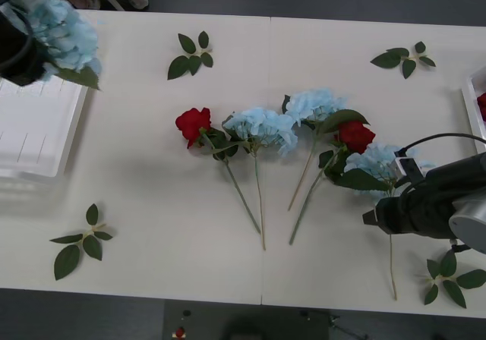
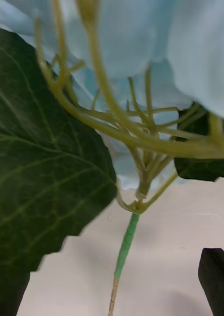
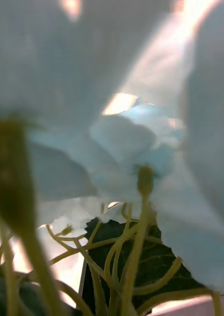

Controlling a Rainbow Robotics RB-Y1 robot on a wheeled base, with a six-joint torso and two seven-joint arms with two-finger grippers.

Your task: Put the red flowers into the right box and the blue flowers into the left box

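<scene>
My left gripper (image 1: 23,51) hangs over the far end of the left box (image 1: 38,139), shut on a blue flower (image 1: 64,29) whose petals and stems (image 3: 136,247) press close to the left wrist camera. Two red flowers (image 1: 194,124) (image 1: 355,135) and three blue flowers (image 1: 262,125) (image 1: 313,105) (image 1: 376,160) lie mid-table. My right gripper (image 1: 377,217) is open, low over the rightmost blue flower, and its stem (image 2: 124,252) runs between the black fingers (image 2: 215,281). The right box (image 1: 472,101) shows at the right edge with something red inside.
Loose green leaf sprigs lie at the back centre (image 1: 191,55), back right (image 1: 402,58), front left (image 1: 80,241) and front right (image 1: 452,275). A large leaf (image 2: 37,163) covers one side of the right wrist view. The table's front edge is close to the right arm.
</scene>
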